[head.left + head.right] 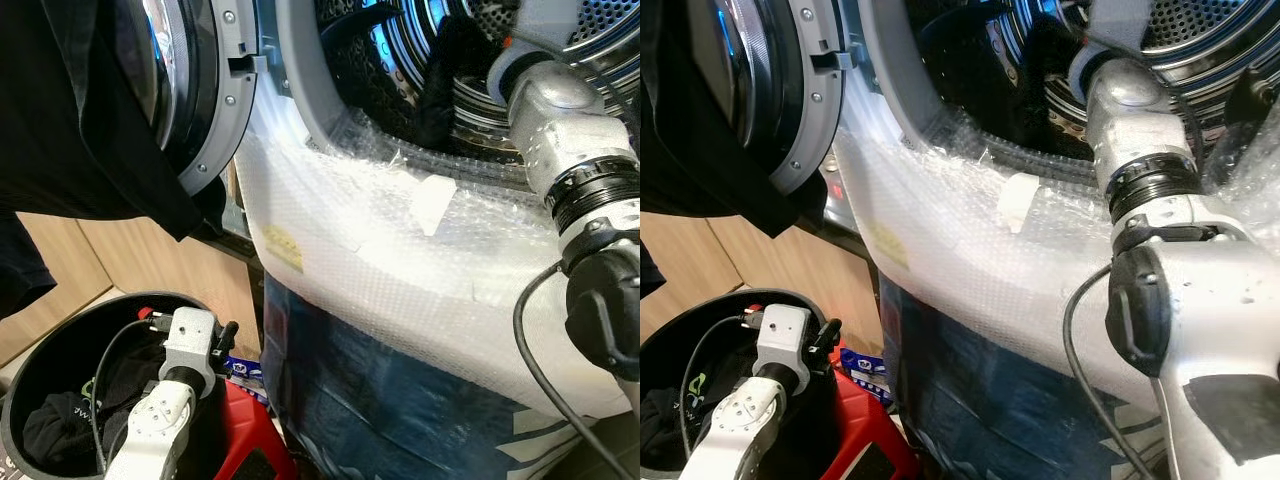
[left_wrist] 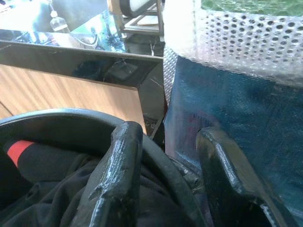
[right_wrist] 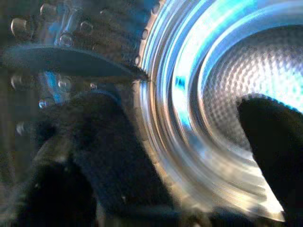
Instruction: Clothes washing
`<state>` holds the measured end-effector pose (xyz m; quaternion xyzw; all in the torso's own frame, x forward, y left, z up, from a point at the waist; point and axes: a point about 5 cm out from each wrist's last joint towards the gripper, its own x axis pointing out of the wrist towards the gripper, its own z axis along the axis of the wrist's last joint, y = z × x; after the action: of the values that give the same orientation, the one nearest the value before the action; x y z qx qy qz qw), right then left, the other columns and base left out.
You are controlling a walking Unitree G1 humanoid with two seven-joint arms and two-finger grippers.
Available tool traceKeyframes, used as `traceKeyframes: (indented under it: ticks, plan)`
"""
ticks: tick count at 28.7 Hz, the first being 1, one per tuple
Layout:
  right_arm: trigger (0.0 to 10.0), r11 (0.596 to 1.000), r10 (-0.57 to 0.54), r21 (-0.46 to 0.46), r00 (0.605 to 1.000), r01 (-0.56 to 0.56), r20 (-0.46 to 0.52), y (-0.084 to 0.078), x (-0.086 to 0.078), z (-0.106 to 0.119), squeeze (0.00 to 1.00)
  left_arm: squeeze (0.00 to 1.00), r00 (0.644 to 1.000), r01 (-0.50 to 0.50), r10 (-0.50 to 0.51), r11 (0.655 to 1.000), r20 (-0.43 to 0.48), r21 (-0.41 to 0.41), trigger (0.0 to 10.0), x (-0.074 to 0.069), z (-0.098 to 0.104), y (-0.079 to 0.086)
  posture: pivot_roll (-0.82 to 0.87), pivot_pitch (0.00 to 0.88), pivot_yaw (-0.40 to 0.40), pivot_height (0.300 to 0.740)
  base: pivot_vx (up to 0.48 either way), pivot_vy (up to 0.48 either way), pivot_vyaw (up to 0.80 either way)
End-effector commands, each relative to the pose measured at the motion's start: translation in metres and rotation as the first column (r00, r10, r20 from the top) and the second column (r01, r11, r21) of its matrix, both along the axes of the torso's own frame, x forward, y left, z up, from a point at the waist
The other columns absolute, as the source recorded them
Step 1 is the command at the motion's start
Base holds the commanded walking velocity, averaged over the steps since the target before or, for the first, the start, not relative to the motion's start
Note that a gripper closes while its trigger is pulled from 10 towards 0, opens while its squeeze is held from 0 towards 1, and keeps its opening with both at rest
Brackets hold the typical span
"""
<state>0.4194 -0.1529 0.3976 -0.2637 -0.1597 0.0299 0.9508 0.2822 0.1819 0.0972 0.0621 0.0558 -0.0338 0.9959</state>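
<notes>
The right gripper [image 3: 189, 156], fingers spread and holding nothing, reaches inside the steel drum [image 3: 222, 94] of the washing machine [image 1: 400, 250], whose front is covered in bubble wrap. Below the machine's open door [image 1: 195, 90], the left gripper [image 2: 165, 179], also spread, hangs over a black basket [image 1: 30, 385] of dark clothes [image 1: 55, 425] on the floor [image 1: 150, 260].

1. This is a laundry spot in a home.
2. A washing machine [image 1: 420, 250] stands here with its round door [image 1: 190, 90] open, and its front is wrapped in bubble wrap [image 1: 380, 240].
3. A black basket [image 1: 60, 340] of dark clothes [image 1: 60, 425] sits beside it.
4. The wall behind is wooden panels [image 1: 150, 260].
</notes>
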Motion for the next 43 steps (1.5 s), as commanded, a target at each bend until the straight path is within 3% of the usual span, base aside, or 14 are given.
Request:
traceKeyframes:
  ticks: [1,2,5,9,15,30,39,43]
  plan:
    - [10.0,0.983,0.008,-0.184,0.999,0.001,0.053,0.002,-0.003,0.005,0.0,0.0,1.0,0.004,-0.004,1.0,-0.002,0.003,10.0,-0.002,0.003,0.002,0.16,0.013,0.041,0.74,0.0,0.0,0.0]
    - [10.0,0.976,0.02,-0.219,0.998,-0.008,0.053,0.002,-0.003,0.003,0.0,0.0,1.0,0.01,-0.01,1.0,-0.001,0.003,10.0,-0.002,0.003,0.001,0.15,0.012,0.036,0.74,0.0,0.0,0.0]
    - [10.0,0.978,0.079,-0.197,0.996,-0.069,0.044,0.006,-0.005,-0.003,0.0,0.0,1.0,0.02,-0.02,1.0,0.0,-0.002,10.0,-0.003,0.006,0.0,0.15,0.03,0.038,0.74,0.0,0.0,0.0]
    - [10.0,0.978,0.077,-0.197,0.996,-0.066,0.05,0.007,-0.005,-0.01,0.0,0.0,1.0,0.022,-0.022,1.0,0.001,-0.006,10.0,-0.003,0.007,0.0,0.15,0.042,0.039,0.74,0.0,0.0,0.0]
    - [10.0,0.982,0.044,-0.186,0.999,-0.043,0.006,-0.005,-0.01,-0.03,0.0,0.0,1.0,0.027,-0.027,0.999,-0.002,-0.02,10.0,-0.005,0.011,0.0,0.15,0.071,0.035,0.74,0.0,0.0,0.0]
    - [10.0,0.996,0.013,-0.092,1.0,-0.015,-0.018,-0.046,-0.058,-0.054,0.0,0.0,0.999,0.03,-0.031,0.999,-0.026,-0.026,10.0,-0.01,0.011,0.0,0.13,0.099,0.04,0.74,0.0,0.0,0.0]
    - [10.0,0.993,0.102,-0.058,0.994,-0.1,0.027,-0.039,-0.079,-0.042,0.0,0.0,0.999,0.033,-0.034,0.999,-0.025,-0.03,10.0,-0.008,0.012,-0.002,0.12,0.095,0.041,0.74,0.0,0.0,0.0]
    - [10.0,0.973,0.232,-0.026,0.968,-0.231,0.092,-0.019,-0.092,-0.026,0.0,0.0,0.999,0.033,-0.034,0.999,-0.019,-0.034,10.0,-0.007,0.013,-0.002,0.13,0.094,0.039,0.74,0.0,0.0,0.0]
